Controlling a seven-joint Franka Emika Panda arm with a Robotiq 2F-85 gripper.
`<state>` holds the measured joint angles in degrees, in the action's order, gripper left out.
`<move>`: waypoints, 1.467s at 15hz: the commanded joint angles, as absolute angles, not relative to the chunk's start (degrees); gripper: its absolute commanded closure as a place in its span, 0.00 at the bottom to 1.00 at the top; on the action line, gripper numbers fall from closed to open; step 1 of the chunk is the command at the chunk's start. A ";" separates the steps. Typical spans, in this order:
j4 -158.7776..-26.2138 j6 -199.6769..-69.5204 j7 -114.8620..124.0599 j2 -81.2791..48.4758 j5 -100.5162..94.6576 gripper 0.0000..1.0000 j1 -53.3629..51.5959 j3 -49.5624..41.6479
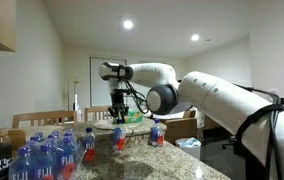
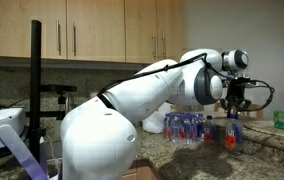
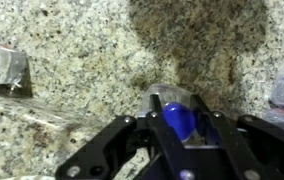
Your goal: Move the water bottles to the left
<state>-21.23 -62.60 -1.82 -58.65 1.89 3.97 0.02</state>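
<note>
In the wrist view the two black fingers press on the blue cap of a water bottle from both sides, so the gripper is pinching it at the top. In an exterior view this bottle is upright under the gripper, with its red label visible (whether its bottom touches the surface, I cannot tell). A second water bottle stands near it on the speckled granite countertop, apart from the gripper. At the near corner of the counter lies a wrapped pack of FIJI bottles. Behind the counter there are wooden chairs, and round lights shine in the white ceiling. In an exterior view, wooden cabinets hang on the wall above the counter.
</note>
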 commanded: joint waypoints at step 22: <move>-23.51 -72.09 35.26 -59.40 4.40 0.91 -4.50 -0.96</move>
<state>-21.17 -73.81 36.46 -61.11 6.21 -4.14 -0.40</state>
